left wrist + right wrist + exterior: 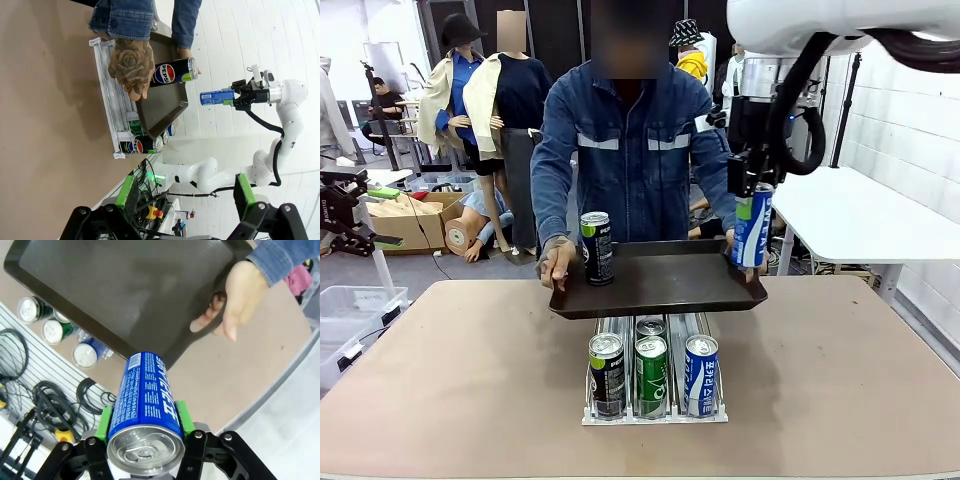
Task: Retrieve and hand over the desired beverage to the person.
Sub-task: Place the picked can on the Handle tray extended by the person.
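The person in a blue denim jacket stands at the far side and holds a black tray in both hands above the table. A black Pepsi can stands upright on the tray's left part. My right gripper is shut on a blue can, which hangs upright just over the tray's right edge, next to the person's hand. The right wrist view looks down the blue can between the green pads onto the tray. My left gripper is open and holds nothing, well off to the table's left.
A clear rack with several upright cans stands mid-table under the tray: black, green, blue. The tan table is bare around it. A white table stands to the right.
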Robot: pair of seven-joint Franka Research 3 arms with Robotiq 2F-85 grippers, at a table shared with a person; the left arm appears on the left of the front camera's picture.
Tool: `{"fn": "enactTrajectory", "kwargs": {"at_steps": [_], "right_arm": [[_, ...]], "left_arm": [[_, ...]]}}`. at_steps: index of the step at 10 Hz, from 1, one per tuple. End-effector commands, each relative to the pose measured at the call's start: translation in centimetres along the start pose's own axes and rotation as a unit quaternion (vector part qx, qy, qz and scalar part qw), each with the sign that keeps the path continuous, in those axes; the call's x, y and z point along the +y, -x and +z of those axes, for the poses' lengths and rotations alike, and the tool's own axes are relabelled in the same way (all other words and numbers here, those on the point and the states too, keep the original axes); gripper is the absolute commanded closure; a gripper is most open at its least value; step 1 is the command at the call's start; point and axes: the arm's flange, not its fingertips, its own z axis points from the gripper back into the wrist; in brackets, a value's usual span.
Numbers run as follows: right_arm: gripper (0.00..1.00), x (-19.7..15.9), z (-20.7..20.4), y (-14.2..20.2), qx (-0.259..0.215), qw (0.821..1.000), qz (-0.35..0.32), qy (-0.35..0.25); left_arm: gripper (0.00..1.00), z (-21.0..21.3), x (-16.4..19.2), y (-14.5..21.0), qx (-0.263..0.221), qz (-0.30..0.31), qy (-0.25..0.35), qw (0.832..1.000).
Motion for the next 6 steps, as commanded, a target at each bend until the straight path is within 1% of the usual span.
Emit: {"fn": "enactTrajectory", "kwargs": {"at_steps": [1, 5, 6], "right_arm": [[1.00, 0.2, 1.4, -2.7, 0.015, 1.000, 0.012, 0.011], [1.00, 0.3, -0.5, -7.7, -0.009, 1.000, -0.003, 0.007], [1.00, 0.4, -0.9, -8.6, -0.019, 1.000, 0.006, 0.003]], "left_arm": [[0.00, 0.0, -0.1, 0.1, -0.005, -0.001, -0.002, 1.000], [0.00, 0.0, -0.1, 0.1, -0.005, -0.001, -0.002, 1.000], [0.00, 0.0, -0.1, 0.1, -0.005, -0.001, -0.002, 1.000]]}}
